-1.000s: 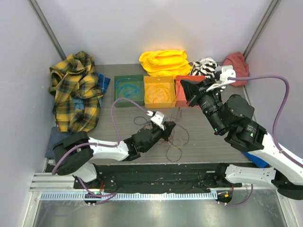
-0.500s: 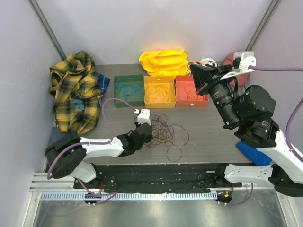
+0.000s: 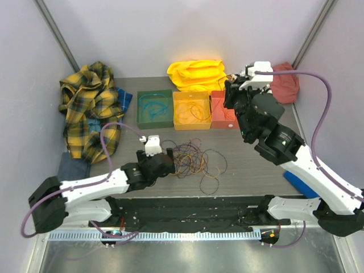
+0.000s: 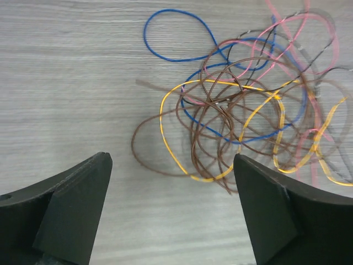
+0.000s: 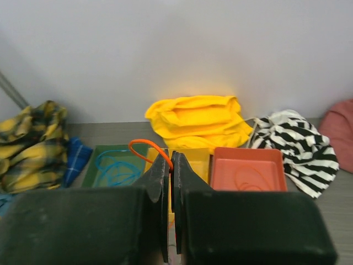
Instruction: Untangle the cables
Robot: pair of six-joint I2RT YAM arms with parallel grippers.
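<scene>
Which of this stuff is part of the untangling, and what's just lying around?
Job:
- tangled cables
- orange cable, pinched in the right gripper
- left gripper, open
- probably green tray, yellow tray, red tray

Lying about:
- plaid shirt
- yellow cloth
- striped cloth
- pink cloth

Three trays and heaps of cloth at the back of the table (image 3: 250, 168).
Green tray (image 3: 139, 111) with teal loop (image 3: 152, 105), yellow tray (image 3: 191, 126), red tray (image 5: 248, 150) side by side; yellow cloth (image 3: 196, 74) behind, plaid shirt (image 3: 91, 111) left, striped cloth (image 5: 298, 143) and pink cloth (image 3: 284, 85) right.
</scene>
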